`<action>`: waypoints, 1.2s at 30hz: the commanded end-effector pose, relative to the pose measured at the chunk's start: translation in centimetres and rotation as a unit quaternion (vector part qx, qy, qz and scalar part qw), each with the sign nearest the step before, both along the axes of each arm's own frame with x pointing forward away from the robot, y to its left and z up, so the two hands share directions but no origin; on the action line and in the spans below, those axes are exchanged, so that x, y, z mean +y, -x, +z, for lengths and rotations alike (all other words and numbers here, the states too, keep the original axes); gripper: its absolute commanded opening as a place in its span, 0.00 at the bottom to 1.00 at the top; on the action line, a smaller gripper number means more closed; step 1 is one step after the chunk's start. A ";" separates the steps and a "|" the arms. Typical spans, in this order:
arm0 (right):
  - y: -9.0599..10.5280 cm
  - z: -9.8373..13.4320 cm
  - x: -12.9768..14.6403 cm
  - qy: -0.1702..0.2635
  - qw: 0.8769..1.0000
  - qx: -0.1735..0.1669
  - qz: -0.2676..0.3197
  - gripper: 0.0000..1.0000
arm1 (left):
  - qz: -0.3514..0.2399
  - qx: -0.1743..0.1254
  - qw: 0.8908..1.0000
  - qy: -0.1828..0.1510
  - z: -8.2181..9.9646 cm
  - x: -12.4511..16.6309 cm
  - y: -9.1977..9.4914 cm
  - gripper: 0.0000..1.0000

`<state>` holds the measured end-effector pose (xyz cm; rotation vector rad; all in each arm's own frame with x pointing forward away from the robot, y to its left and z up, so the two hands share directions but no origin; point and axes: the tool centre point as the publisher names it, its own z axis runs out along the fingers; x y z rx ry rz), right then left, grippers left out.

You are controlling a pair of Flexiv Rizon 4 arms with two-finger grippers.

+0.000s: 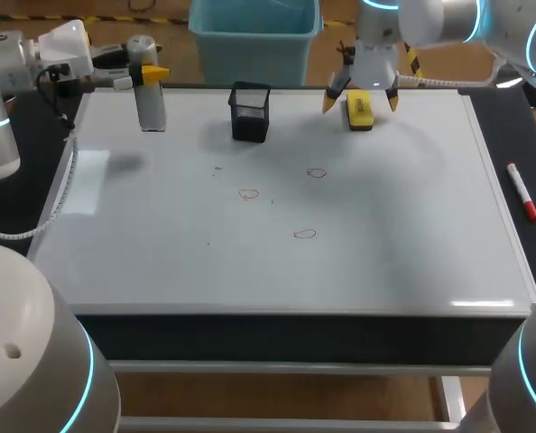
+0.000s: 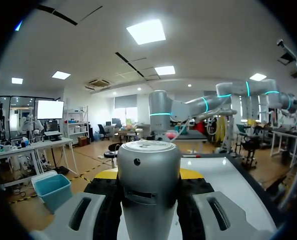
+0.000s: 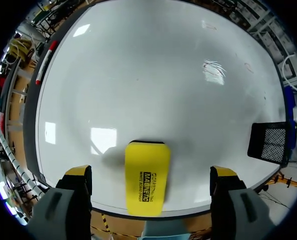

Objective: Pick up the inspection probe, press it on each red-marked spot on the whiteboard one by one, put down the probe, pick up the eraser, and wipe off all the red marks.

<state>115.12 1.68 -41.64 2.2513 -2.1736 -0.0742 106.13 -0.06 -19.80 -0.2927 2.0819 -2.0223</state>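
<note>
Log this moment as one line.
left pincer: shut on silver cylindrical probe | right pincer: open over yellow rectangular eraser | red marks: three unwiped

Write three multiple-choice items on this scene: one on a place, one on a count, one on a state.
1. Where on the whiteboard lies the yellow eraser?
A. At its near edge
B. At its left edge
C. At its far edge, between the open fingers of the right pincer

2. How many red marks are on the whiteboard?
A. Three
B. One
C. Five

3. How is the left pincer?
A. Open and empty
B. Shut on the inspection probe
C. Shut on the yellow eraser

Answers: 1 C, the right wrist view shows gaps at both its sides. 2 A, three small outlines lie near the board's middle. 3 B, the probe sits between its fingers.
</note>
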 end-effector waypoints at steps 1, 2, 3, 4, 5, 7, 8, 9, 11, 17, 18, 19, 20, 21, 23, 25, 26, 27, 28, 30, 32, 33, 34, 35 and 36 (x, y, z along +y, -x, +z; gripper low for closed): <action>-0.6 0.1 0.0 0.003 1.000 0.004 0.000 0.98 | 0.002 -0.001 1.000 0.000 0.1 -0.1 0.1 0.00; -0.6 0.1 0.0 0.003 1.000 0.004 -0.001 0.89 | 0.002 -0.001 1.000 0.000 0.1 -0.1 0.1 0.00; -0.6 0.1 0.0 0.003 1.000 0.004 -0.002 0.81 | 0.002 -0.001 1.000 0.000 0.1 -0.1 0.1 0.00; -0.6 0.1 -0.1 0.002 1.000 0.004 -0.002 0.65 | 0.002 -0.001 1.000 0.000 0.1 -0.1 0.1 0.00; -0.6 0.1 -0.1 0.002 1.000 0.005 -0.004 0.40 | 0.002 -0.001 1.000 0.000 0.1 -0.1 0.1 0.00; -0.5 -0.1 -0.2 0.000 1.000 0.008 -0.005 0.16 | 0.002 -0.001 1.000 0.000 0.1 -0.1 0.1 0.00; -0.4 -0.3 -0.2 0.000 1.000 0.009 -0.005 0.00 | 0.002 -0.001 1.000 0.000 0.1 -0.1 0.1 0.00; -0.4 -0.3 -0.2 -0.001 1.000 0.010 -0.007 0.00 | 0.002 -0.001 1.000 0.000 0.1 -0.1 0.1 0.00; -0.2 -0.5 -0.3 -0.002 1.000 0.010 -0.008 0.00 | 0.002 -0.001 1.000 0.000 0.1 -0.1 0.1 0.00; -0.1 0.1 -0.8 -0.003 1.000 0.001 -0.018 0.00 | 0.002 -0.001 1.000 0.000 0.1 -0.1 0.1 0.00; -0.1 0.2 -0.9 -0.003 1.000 -0.001 -0.020 0.00 | 0.002 -0.001 1.000 0.000 0.1 -0.1 0.1 0.00; 0.0 0.4 -1.0 -0.003 1.000 -0.003 -0.022 0.00 | 0.002 -0.001 1.000 0.000 0.1 -0.1 0.1 0.00; 0.0 0.7 -1.1 -0.002 1.000 -0.005 -0.025 0.00 | 0.002 -0.001 1.000 0.000 0.1 -0.1 0.1 0.00; 0.1 1.3 -1.1 -0.003 1.000 -0.008 -0.026 0.00 | 0.002 -0.001 1.000 0.000 0.1 -0.1 0.1 0.00; 0.4 1.9 -1.4 0.001 0.999 -0.012 -0.030 0.00 | 0.002 -0.001 1.000 0.000 0.1 -0.1 0.1 0.00; 0.8 2.7 -1.8 0.000 0.999 -0.017 -0.031 0.00 | 0.002 -0.001 1.000 0.000 0.1 -0.1 0.1 0.00; 1.0 3.0 -2.0 0.001 0.999 -0.019 -0.031 0.00 | 0.002 -0.001 1.000 0.000 0.1 -0.1 0.1 0.00; 1.2 3.3 -2.2 -0.002 0.999 -0.022 -0.031 0.00 | 0.002 -0.001 1.000 0.000 0.1 -0.1 0.1 0.00; 1.4 3.7 -2.5 -0.004 0.999 -0.024 -0.033 0.00 | 0.002 -0.001 1.000 0.000 0.1 -0.1 0.1 0.00; 1.9 4.3 -3.2 -0.007 0.999 -0.020 -0.040 0.00 | 0.002 -0.001 1.000 0.000 0.1 -0.1 0.1 0.00; 2.3 4.7 -4.0 0.004 0.999 -0.016 -0.047 0.00 | 0.002 -0.001 1.000 0.000 0.1 -0.1 0.1 0.00; 2.6 5.1 -4.4 0.002 0.998 -0.019 -0.052 0.00 | 0.002 -0.001 1.000 0.000 0.1 -0.1 0.1 0.00; 2.8 5.4 -4.8 0.005 0.998 -0.021 -0.059 0.00 | 0.002 -0.001 1.000 0.000 0.1 -0.1 0.1 0.00; 2.9 5.6 -5.1 0.005 0.998 -0.023 -0.063 0.00 | 0.002 -0.001 1.000 0.000 0.1 -0.1 0.1 0.00; 3.3 6.0 -5.8 0.003 0.997 -0.025 -0.073 0.00 | 0.002 -0.001 1.000 0.000 0.1 -0.1 0.1 0.00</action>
